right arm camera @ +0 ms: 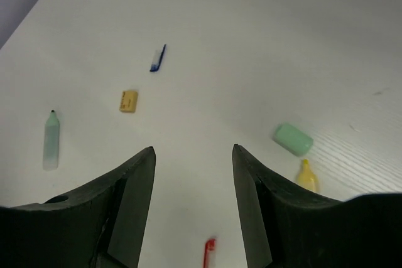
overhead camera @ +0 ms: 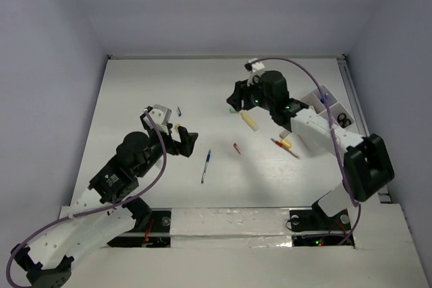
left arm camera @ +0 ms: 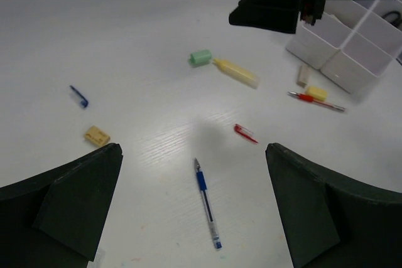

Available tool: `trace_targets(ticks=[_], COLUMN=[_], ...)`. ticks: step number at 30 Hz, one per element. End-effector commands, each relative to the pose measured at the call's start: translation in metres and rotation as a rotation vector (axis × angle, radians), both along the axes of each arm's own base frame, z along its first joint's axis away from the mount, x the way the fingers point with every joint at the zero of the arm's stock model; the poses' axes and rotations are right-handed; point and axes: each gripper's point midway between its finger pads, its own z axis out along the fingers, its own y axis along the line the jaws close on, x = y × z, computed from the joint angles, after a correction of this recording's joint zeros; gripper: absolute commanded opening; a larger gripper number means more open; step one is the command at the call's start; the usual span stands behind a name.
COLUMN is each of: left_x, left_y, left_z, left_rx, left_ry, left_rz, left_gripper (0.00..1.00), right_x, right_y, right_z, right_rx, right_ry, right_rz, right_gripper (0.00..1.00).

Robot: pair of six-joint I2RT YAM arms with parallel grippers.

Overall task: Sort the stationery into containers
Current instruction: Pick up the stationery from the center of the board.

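The blue-white pen (overhead camera: 206, 166) lies on the table, centred just ahead of my open, empty left gripper (overhead camera: 181, 138), as the left wrist view shows (left arm camera: 206, 202) (left arm camera: 193, 149). The mint green eraser (left arm camera: 201, 58) touches the end of the pale yellow marker (left arm camera: 235, 72). A tiny red bit (left arm camera: 245, 132) and a tan bit (left arm camera: 97, 135) lie apart. The red pencil (left arm camera: 316, 101) lies near the white organiser tray (overhead camera: 317, 99), which holds black scissors (overhead camera: 344, 121). My right gripper (overhead camera: 236, 102) hovers open and empty, just behind the mint eraser (right arm camera: 293, 139) and above the red bit (right arm camera: 209, 252).
A small blue clip (right arm camera: 157, 59) lies at the far left. A pale green marker-like item (right arm camera: 51, 141) shows best in the right wrist view. A yellow eraser (left arm camera: 317, 93) and a whitish eraser (left arm camera: 304, 75) lie beside the tray (left arm camera: 345, 54). White walls enclose the table.
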Motion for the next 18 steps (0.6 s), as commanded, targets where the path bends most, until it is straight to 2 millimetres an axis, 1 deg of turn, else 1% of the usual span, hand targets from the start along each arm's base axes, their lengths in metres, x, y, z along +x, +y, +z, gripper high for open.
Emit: trace_targets(ticks=[1,2,3,4,5,6,7,8,9,10,11,12,13,14,15,16,18], left_x=[0.017,0.022,0.024,0.026,0.028,0.033,0.035,0.037,0.04,0.041,0.042,0.043,0.045,0.046,0.046,0.046,0.046], left_y=[0.028,0.038,0.044,0.05,0.057,0.069,0.076,0.081,0.091,0.095,0.098,0.101,0.106,0.108,0.11,0.113,0.113], left_z=[0.025,0.025,0.026,0.028,0.029,0.029,0.03,0.03,0.03,0.029,0.029,0.029,0.03,0.029,0.03,0.032,0.032], left_rx=[-0.059,-0.066,-0.073,-0.083,-0.087,-0.089,-0.092,-0.095,-0.096,-0.096,-0.099,-0.101,-0.103,-0.104,-0.106,-0.11,-0.111], left_ry=[-0.043,-0.047,-0.051,-0.054,-0.059,-0.061,-0.064,-0.064,-0.064,-0.061,-0.058,-0.06,-0.061,-0.06,-0.063,-0.07,-0.075], left_rz=[0.175,0.216,0.242,0.272,0.301,0.352,0.384,0.41,0.447,0.464,0.479,0.495,0.515,0.524,0.53,0.536,0.531], left_gripper=[0.99,0.99,0.99,0.99,0.99,0.99,0.99,0.99,0.99,0.99,0.99,0.99,0.99,0.99,0.99,0.99,0.99], right_x=[0.003,0.006,0.006,-0.002,-0.002,-0.003,-0.013,-0.017,-0.018,-0.019,-0.027,-0.03,-0.029,-0.031,-0.035,-0.033,-0.033], right_y=[0.049,0.061,0.071,0.088,0.1,0.112,0.129,0.14,0.15,0.161,0.176,0.184,0.191,0.198,0.206,0.211,0.213], right_z=[0.007,0.014,0.01,0.006,-0.009,-0.005,-0.007,-0.012,-0.028,-0.026,-0.045,-0.05,-0.048,-0.052,-0.058,-0.068,-0.084], right_rx=[0.045,0.055,0.05,0.046,0.032,0.045,0.047,0.043,0.024,0.022,-0.01,-0.023,-0.029,-0.039,-0.065,-0.095,-0.169], right_ry=[-0.01,-0.024,-0.019,-0.016,0.006,0.0,0.002,0.007,0.027,0.021,0.04,0.041,0.037,0.039,0.036,0.042,0.037], right_rz=[0.107,0.125,0.14,0.174,0.191,0.207,0.245,0.262,0.275,0.287,0.309,0.314,0.316,0.321,0.324,0.315,0.295], right_gripper=[0.58,0.58,0.59,0.59,0.59,0.59,0.59,0.59,0.59,0.59,0.6,0.61,0.62,0.63,0.65,0.66,0.68])
